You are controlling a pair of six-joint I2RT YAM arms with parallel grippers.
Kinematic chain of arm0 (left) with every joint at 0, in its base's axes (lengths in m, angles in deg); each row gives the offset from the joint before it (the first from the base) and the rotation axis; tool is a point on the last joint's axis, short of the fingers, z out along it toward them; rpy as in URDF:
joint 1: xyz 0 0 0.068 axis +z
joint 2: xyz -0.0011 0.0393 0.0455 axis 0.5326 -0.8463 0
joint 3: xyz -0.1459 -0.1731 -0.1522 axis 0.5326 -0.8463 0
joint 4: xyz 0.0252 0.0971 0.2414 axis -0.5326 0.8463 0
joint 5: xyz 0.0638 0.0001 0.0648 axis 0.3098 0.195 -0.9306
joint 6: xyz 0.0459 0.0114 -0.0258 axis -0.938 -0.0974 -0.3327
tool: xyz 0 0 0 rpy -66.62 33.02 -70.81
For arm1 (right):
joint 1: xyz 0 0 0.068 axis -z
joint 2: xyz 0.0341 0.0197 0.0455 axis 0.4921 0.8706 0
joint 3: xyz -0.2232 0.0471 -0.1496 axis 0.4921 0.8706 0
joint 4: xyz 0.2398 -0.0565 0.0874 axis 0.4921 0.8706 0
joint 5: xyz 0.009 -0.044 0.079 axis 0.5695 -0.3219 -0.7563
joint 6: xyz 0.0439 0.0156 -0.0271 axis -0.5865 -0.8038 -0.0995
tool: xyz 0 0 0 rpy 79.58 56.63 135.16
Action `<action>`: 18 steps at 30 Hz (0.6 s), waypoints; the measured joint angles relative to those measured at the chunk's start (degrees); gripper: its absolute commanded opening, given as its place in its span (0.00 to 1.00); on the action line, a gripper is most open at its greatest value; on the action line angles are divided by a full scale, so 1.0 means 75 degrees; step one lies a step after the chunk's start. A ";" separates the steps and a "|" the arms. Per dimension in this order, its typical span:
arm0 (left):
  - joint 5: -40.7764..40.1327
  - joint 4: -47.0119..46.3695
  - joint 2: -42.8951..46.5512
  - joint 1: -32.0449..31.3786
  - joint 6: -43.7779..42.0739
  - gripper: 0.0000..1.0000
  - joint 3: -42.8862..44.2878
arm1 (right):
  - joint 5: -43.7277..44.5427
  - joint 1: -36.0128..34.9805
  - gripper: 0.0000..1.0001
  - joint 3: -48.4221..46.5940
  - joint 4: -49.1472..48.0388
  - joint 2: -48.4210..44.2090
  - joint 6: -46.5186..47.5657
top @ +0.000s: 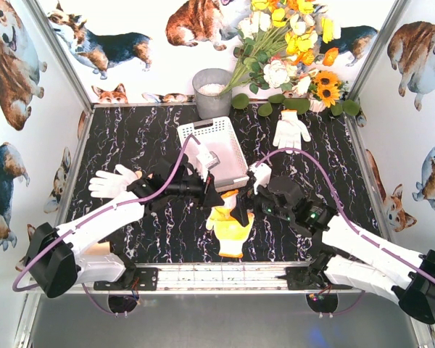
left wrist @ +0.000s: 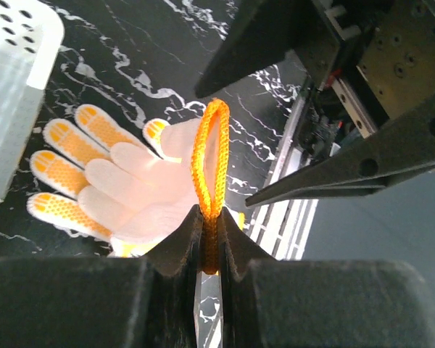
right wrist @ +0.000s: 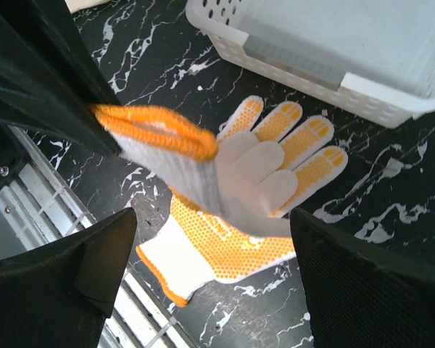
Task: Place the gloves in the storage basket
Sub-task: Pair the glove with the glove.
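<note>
Scene: Two robot arms meet low over a black marbled desk [top: 130, 138], with work gloves scattered around a white basket [right wrist: 391, 101].
In hand: A white glove [right wrist: 246, 170] with orange-dotted fingertips is held by its orange cuff [right wrist: 156, 129]. Its fingers still rest on the glove beneath, and it is just short of the basket's near wall, not yet above it.
Left jaws: Pressed together on that cuff, with the orange trim looping out past their tips.
Right jaws: Spread wide to either side of the held glove, gripping nothing.
Underneath: A second glove [top: 230, 232], yellow-orange palm up, lies flat on the desk directly below the held one.
Elsewhere: One white glove [top: 112, 181] rests at the desk's left edge, beside the left arm. Another [top: 291, 130] lies on the far right, near the flowers.
Basket: No glove can be made out in the part of the floor that shows.
Done, by the look of it: One glove partly raised, none delivered.
Left to do: Carry the held glove over the rim and let it go. The three on the desk then need the same, so most of the job is ahead.
</note>
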 measured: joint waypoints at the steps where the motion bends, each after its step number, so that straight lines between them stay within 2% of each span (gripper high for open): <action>1: 0.0149 0.0017 -0.0032 0.0000 -0.0058 0.00 0.0023 | -0.0131 0.0061 0.90 0.0000 -0.0044 0.0012 0.0169; 8: 0.1035 0.0119 -0.0303 0.0000 -0.0405 0.00 0.0259 | -0.1722 0.0944 0.89 0.0000 -0.0662 0.0490 0.0787; 12: 0.1189 0.0122 -0.0376 0.0000 -0.0504 0.00 0.0350 | -0.2559 0.1128 0.77 -0.0003 -0.1078 0.0877 0.0816; 13: 0.1186 0.0119 -0.0376 0.0000 -0.0507 0.00 0.0364 | -0.2754 0.1128 0.69 -0.0006 -0.1166 0.1011 0.0796; 16: 0.1055 0.0099 -0.0370 0.0000 -0.0478 0.00 0.0373 | -0.3223 0.1128 0.36 -0.0044 -0.1253 0.1396 0.0720; 17: 0.0976 0.0096 -0.0361 0.0000 -0.0455 0.00 0.0373 | -0.3331 0.1128 0.23 -0.0050 -0.1271 0.1483 0.0673; 18: 0.0883 0.0090 -0.0347 0.0000 -0.0405 0.00 0.0373 | -0.3413 0.1128 0.06 -0.0050 -0.1288 0.1550 0.0565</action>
